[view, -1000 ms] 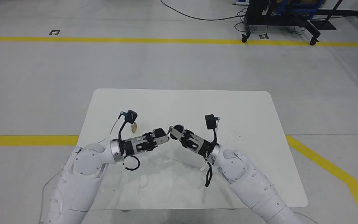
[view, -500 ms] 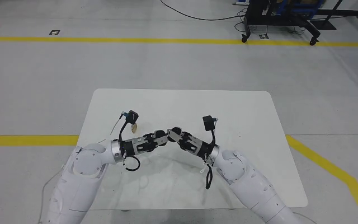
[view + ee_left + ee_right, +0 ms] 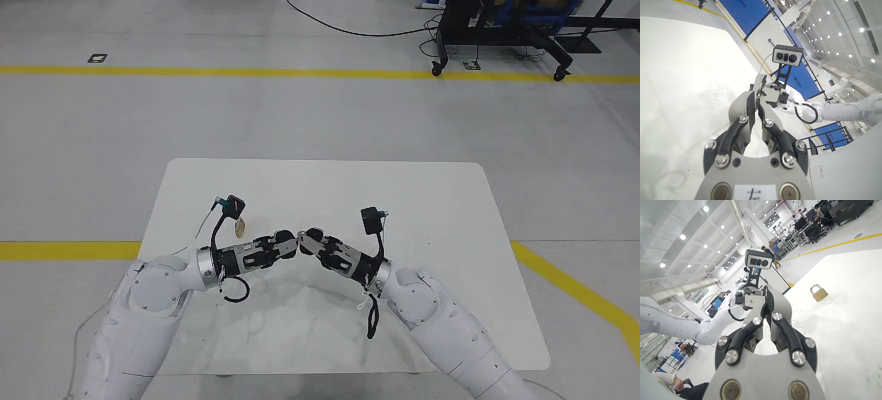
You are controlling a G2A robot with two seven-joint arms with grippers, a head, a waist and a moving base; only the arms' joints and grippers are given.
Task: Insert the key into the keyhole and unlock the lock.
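A brass padlock (image 3: 239, 227) with a steel shackle lies on the white table (image 3: 430, 200), beside the left arm; it also shows in the right wrist view (image 3: 819, 294). My two grippers meet tip to tip above the table's middle. The left gripper (image 3: 290, 241) has its fingers closed down on a thin metal key (image 3: 757, 96), seen edge-on between the pads. The right gripper (image 3: 308, 238) faces it with its pads pressed together (image 3: 766, 294), holding the key's other end. The key's shape is mostly hidden by the fingers.
The tabletop around the arms is bare white, with faint scuff marks. Its far edge and corners lie well beyond the padlock. Yellow floor lines and a black wheeled stand (image 3: 500, 30) are off the table.
The two grippers, a small gap apart one second ago, have come together at the table's middle and now touch. The padlock has not moved.
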